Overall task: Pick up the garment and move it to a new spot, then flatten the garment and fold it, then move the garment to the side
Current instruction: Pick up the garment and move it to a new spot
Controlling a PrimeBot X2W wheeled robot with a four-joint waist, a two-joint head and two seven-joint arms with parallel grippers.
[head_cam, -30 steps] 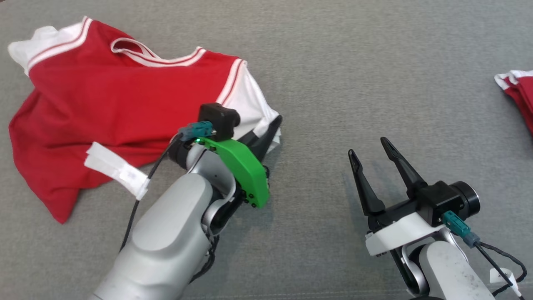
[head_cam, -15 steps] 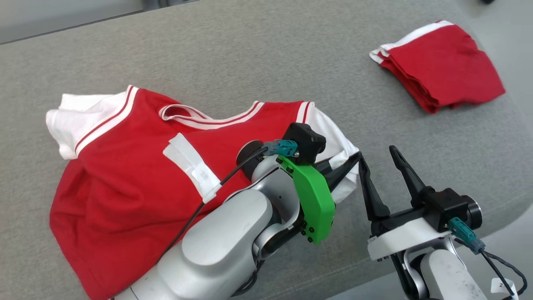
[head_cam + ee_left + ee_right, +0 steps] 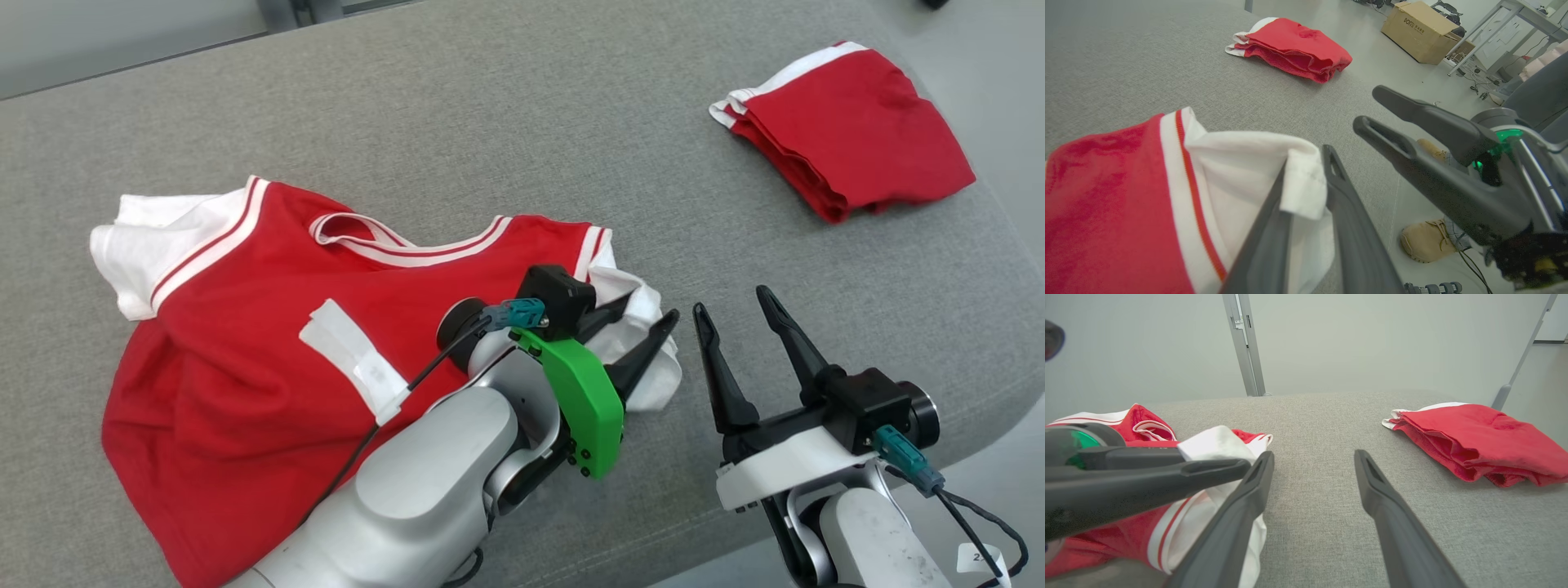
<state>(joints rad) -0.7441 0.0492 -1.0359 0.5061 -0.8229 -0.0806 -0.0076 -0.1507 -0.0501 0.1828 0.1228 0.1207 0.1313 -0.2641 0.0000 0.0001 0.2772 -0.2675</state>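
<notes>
- two grippers low in the head view, both over a grey padded surface (image 3: 490,122)
- red garment (image 3: 269,327) with white sleeves and a white-striped collar lies spread but rumpled at centre-left of frame, collar toward the top
- left gripper (image 3: 651,309) sits at the garment's right sleeve (image 3: 653,388), lower centre of frame
- its jaws are part-way apart; the white cuff sits in the gap and drapes over one finger (image 3: 1267,245), looks loose, not clamped
- right wrist view: cuff bunched up in a hump over that dark finger, left of frame
- right gripper (image 3: 730,300) just right of the left one, lower right of frame, jaws wide apart, nothing in them, tips over bare grey surface
- its nearer finger is just beside the sleeve, can't tell if touching
- second red garment (image 3: 857,139), folded in a stack, upper right of frame, well apart from both grippers
- left wrist view: cardboard box (image 3: 1421,30) upper right on the floor, tan shoe (image 3: 1425,245) lower right
</notes>
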